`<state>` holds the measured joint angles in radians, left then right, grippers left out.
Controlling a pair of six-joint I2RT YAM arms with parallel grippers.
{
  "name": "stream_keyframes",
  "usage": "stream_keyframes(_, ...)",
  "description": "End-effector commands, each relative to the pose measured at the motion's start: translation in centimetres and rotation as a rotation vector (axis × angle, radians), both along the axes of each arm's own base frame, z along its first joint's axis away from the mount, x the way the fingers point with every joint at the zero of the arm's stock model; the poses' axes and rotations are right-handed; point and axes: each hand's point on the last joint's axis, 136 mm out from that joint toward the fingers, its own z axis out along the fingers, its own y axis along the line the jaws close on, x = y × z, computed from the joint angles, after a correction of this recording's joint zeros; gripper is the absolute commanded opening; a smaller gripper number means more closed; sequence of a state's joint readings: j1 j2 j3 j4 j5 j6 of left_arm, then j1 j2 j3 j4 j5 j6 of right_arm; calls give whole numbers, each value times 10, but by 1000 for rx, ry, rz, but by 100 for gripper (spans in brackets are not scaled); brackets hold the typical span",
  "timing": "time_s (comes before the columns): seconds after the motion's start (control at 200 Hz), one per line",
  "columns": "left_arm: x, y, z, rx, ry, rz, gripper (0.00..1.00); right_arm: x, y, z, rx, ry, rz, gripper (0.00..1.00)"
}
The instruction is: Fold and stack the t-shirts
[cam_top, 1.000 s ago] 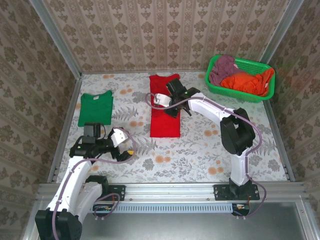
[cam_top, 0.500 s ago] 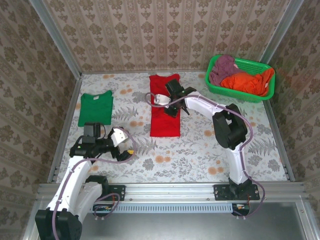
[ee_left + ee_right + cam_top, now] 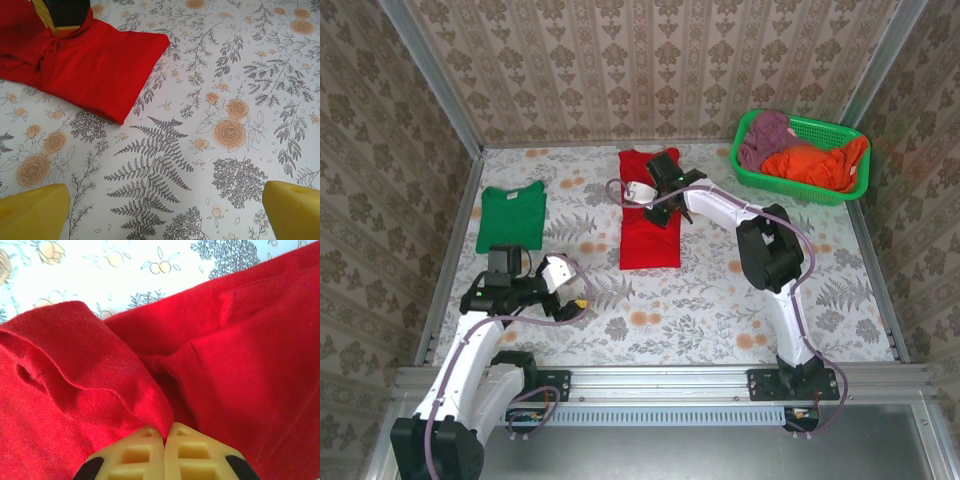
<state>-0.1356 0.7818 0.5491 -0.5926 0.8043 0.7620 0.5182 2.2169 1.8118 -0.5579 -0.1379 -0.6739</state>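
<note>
While the right gripper hangs over the middle of the bright red short-sleeved cloth t-shirt, its yellow ribbed fingertips are pressed together on a raised fold of that red cloth, as the right wrist view shows up close. The pinched edge stands up in a soft ridge, and more red cloth lies creased to its right.

The red t-shirt lies in the middle of the flower-printed tabletop, towards the far side. It is a narrow strip whose long axis runs from far to near. The grip sits about midway along the strip, so red cloth stretches away from the fingers towards both the far edge and the near edge. I judge that the coming move turns on this: bringing the far end towards the near hem would halve the strip along its length.

The left gripper hovers low over bare tabletop at the near left, its jaws spread wide and holding nothing. It is well apart from the red t-shirt, whose near corner lies ahead of it, so the right arm is much the nearer.

The emerald green folded cloth t-shirt rests flat at the far left. A green plastic mesh basket of purple and orange clothes stands at the far right.
</note>
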Motion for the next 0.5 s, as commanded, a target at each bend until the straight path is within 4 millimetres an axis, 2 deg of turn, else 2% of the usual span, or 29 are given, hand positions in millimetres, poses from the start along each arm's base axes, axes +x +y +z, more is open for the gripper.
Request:
stream_keyframes(0.0,-3,-2,-2,-18,16,-6,100,16,-9,0,-12,-25,-55,0)
stream_keyframes(0.18,-3,-1,-3,-18,17,-3,100,17,-13,-1,-23,-24,-70,0)
stream_keyframes(0.325,-3,-2,-3,-22,17,-4,100,21,-19,-9,-40,-24,-100,0)
stream_keyframes(0.385,-3,-2,-3,-20,16,-4,100,27,-18,-6,-29,-51,-113,14)
stream_keyframes(0.495,-2,-1,-3,-21,14,-1,100,29,-10,15,44,-92,-131,57)
